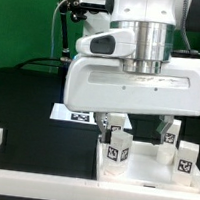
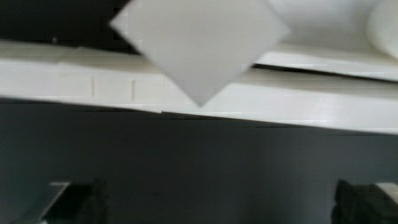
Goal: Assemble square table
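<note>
A: What is taking up the most room right now?

B: The black table surface is spreading under everything, and the big white and silver robot arm is hanging over it in the exterior view, hiding much of the scene behind.

A: And the task's piece?

B: The white plastic square tray-like tabletop with a raised rim is lying flat on the table at the exterior view's lower right, directly below the arm. In the wrist view a white pointed corner is showing against a pale rail, blurred, so I cannot tell which part that is.

A: Anything beside it?

B: A long white L-shaped rail is running along the near edge, turning at the exterior view's left. Behind the arm, the marker board is lying flat on the table.

A: The small parts?

B: Small white tagged block legs are standing inside the tray: one near its left rim, one at its right rim, and another further back.

A: How is the gripper standing?

B: The two-finger gripper is hanging just above the tray with its dark fingers spread wide and nothing between them.
</note>
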`<state>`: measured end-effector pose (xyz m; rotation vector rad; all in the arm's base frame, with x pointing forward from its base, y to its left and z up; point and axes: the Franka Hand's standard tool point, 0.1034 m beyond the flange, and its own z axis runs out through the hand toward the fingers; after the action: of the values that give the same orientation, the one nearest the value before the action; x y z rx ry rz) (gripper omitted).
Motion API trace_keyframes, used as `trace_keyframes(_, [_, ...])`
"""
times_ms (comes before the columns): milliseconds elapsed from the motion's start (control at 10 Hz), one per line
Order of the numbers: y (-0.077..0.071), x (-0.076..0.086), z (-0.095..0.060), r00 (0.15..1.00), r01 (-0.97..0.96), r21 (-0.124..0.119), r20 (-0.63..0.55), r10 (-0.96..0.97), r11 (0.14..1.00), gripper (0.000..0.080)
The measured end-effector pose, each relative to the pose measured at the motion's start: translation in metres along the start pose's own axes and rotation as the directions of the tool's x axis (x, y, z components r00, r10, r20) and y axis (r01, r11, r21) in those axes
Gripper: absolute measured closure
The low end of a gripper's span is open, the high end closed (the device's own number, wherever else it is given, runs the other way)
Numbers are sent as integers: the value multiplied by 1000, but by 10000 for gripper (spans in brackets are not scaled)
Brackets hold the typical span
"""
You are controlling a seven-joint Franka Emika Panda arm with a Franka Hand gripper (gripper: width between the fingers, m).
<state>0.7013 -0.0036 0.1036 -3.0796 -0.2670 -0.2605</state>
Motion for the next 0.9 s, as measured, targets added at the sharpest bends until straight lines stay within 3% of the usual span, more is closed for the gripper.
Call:
trace_keyframes(200, [2,-3,1,990,142,1,5,-142,990,151])
trace_keyframes(400, [3,-31,6,951,300,47,70,-302,953,150])
trace_keyframes(700, [-7,-56,13,908,404,76,87,-410,912,150])
trace_keyframes(900, [-7,-57,28,910,406,53,70,-409,912,150])
